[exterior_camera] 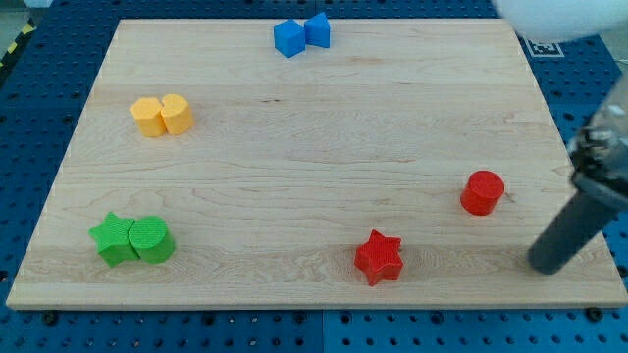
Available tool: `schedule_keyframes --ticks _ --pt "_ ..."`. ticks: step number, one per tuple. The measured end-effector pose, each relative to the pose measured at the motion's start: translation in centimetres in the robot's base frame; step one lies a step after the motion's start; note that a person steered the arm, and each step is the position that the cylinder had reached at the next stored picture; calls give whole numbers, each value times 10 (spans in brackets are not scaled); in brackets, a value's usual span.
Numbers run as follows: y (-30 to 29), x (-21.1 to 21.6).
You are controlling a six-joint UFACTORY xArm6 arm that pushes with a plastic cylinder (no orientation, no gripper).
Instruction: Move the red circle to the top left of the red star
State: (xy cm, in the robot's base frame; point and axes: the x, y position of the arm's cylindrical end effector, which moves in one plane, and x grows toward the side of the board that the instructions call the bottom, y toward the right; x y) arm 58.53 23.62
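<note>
The red circle stands on the wooden board at the view's right. The red star lies below and to the left of it, near the board's bottom edge. My tip is at the lower right of the board, to the right of and below the red circle, with a clear gap between them. It touches no block.
Two blue blocks sit together at the top edge. Two yellow blocks sit at the upper left. A green star and a green circle touch at the lower left. The wooden board lies on a blue pegboard.
</note>
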Motion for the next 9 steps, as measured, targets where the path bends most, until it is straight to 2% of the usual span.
schedule_keyframes --ticks 2,3,7,9 --pt "10 -75" --pt "9 -83" --pt "-7 -88" --pt "-33 -69"
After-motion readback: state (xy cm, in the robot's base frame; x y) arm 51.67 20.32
